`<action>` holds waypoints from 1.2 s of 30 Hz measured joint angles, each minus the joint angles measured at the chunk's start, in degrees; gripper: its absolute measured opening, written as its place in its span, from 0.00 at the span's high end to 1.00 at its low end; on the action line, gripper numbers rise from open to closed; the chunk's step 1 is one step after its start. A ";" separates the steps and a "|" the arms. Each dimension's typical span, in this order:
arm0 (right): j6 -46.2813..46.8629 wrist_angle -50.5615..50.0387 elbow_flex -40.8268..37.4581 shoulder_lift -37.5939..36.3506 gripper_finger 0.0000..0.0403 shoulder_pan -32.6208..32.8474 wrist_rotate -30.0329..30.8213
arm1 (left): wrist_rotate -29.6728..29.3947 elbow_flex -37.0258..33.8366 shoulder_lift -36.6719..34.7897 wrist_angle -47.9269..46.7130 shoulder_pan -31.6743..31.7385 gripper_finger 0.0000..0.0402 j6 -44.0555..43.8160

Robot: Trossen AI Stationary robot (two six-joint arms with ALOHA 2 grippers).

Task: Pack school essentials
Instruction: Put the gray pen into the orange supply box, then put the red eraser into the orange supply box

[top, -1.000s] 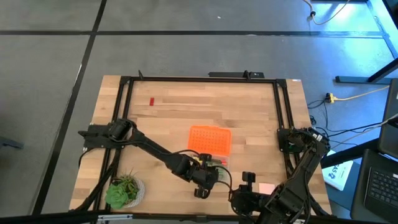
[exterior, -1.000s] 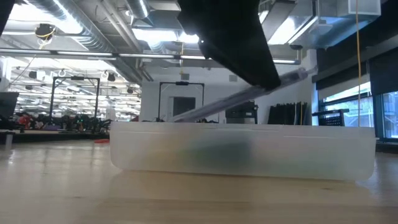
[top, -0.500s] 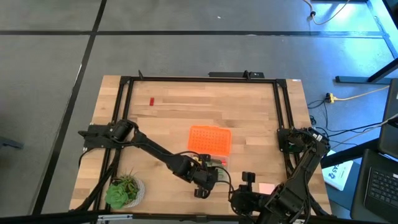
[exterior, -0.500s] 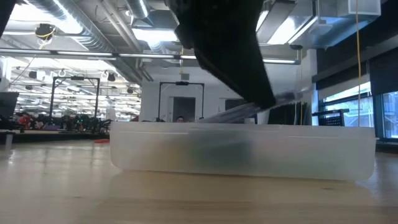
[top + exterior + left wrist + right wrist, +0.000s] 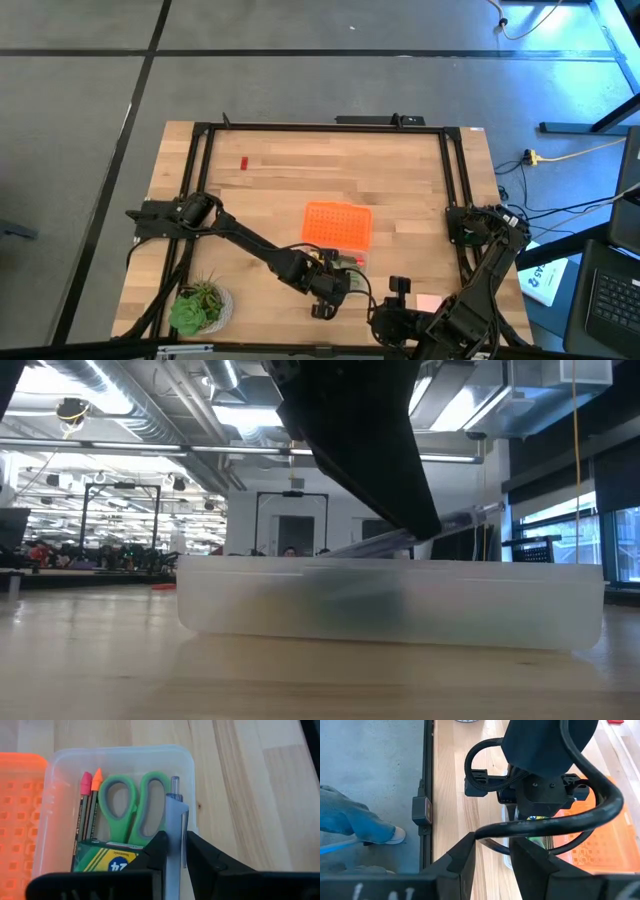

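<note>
My left gripper (image 5: 174, 854) hangs over the clear case (image 5: 55, 780), shut on the greyish-purple pen (image 5: 173, 817). Inside the case lie the green-handled scissors (image 5: 131, 807), two pencils (image 5: 86, 805) and the crayon box (image 5: 107, 862). In the low view the pen (image 5: 445, 525) slants just above the case rim (image 5: 390, 565). The pink note pad (image 5: 428, 302) lies by the near edge and the red eraser (image 5: 243, 162) far left. My right gripper (image 5: 495, 862) waits open near the near edge, to the right of the left wrist. My left gripper pinches the pen's barrel (image 5: 173, 836) between its two fingers, coming from above at a slant, with the pen lying across the fingers. The pen is tilted; its far end (image 5: 175, 782) is raised, and its other end (image 5: 485, 512) slants down toward the case.
The orange lid (image 5: 337, 224) lies on the table just beyond the case. A small potted plant (image 5: 200, 305) stands near the left near corner. A black frame (image 5: 320, 128) runs round the table. Bare wood lies on the far half.
My left gripper has moved down a little toward the case. The pen has dropped with it and tipped flatter, so it now lies closer to the case rim.
</note>
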 joint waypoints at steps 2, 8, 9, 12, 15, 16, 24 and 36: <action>-0.02 0.00 0.00 0.00 0.70 -0.01 0.00 | -0.01 0.00 0.00 0.02 0.01 0.87 -0.03; -0.04 -0.02 0.00 0.00 0.70 -0.02 -0.02 | 0.05 0.00 0.00 0.00 0.02 0.80 0.03; -0.04 -0.02 0.00 0.00 0.70 -0.02 -0.02 | 0.05 0.00 0.00 0.03 0.02 0.79 0.04; -0.05 -0.02 0.00 0.00 0.70 -0.02 -0.02 | 0.08 0.00 0.00 -0.02 0.02 0.74 0.04; -0.06 -0.02 0.00 0.00 0.70 0.00 -0.03 | 0.08 0.00 0.00 0.00 0.02 0.71 0.07; -0.06 -0.02 0.00 0.00 0.70 -0.02 -0.04 | 0.08 0.00 0.00 0.00 0.07 0.71 0.07; 0.32 -0.21 0.00 0.00 0.70 -0.06 -1.17 | 0.33 0.00 -3.81 -6.67 1.46 0.71 0.31; 3.33 -2.23 0.09 0.00 0.70 0.01 -2.26 | -0.80 0.11 -18.91 -32.21 12.42 0.70 -6.12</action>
